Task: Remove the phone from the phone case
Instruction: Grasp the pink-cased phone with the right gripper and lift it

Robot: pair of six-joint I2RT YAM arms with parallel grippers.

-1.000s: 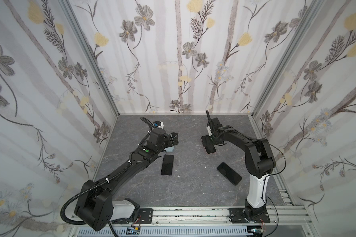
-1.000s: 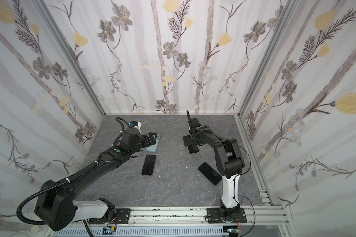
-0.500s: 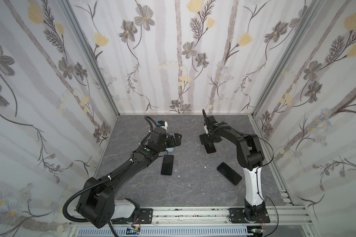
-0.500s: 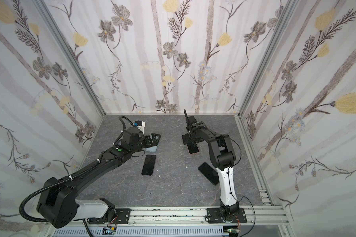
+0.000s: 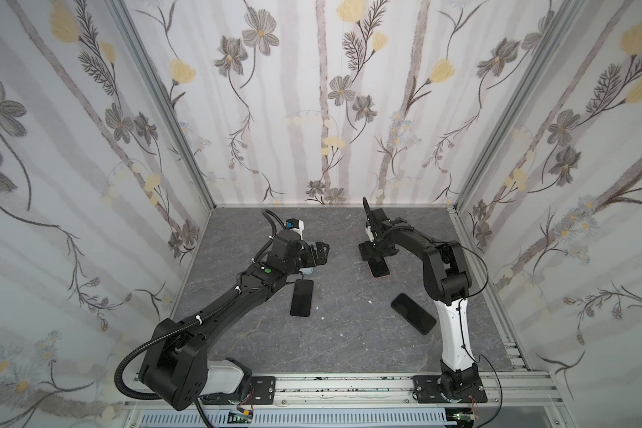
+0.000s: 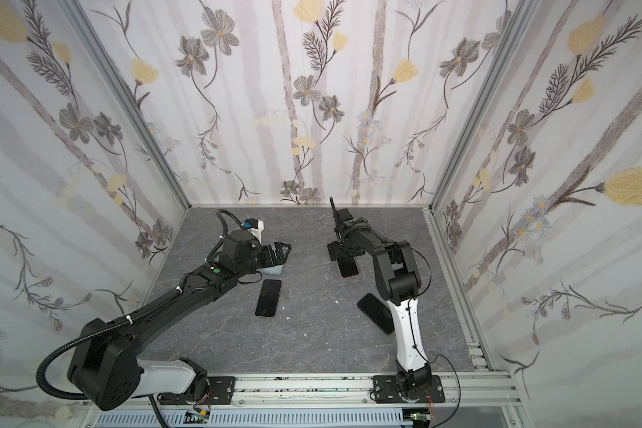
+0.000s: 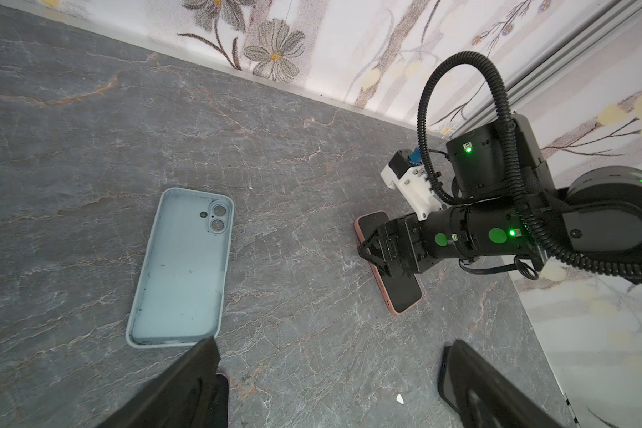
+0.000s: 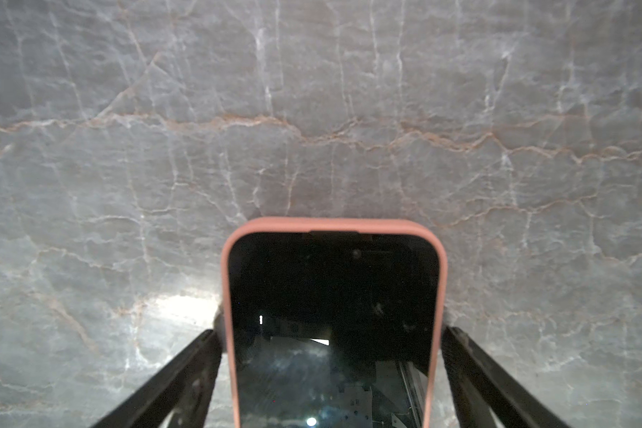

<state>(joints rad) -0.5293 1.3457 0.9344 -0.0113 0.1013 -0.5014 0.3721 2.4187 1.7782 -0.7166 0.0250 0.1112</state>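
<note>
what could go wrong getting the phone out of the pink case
1. The right gripper straddles the pink case by its sides; squeezing there may clamp the phone in, or lift both together.
2. The left gripper hangs open near the empty blue case, so nothing braces the pink one and it may slide.

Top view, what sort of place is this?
Probably a robot test booth, not a home: left arm and right arm bolted to a rail, with papered walls boxing in a stone-look table.
</note>
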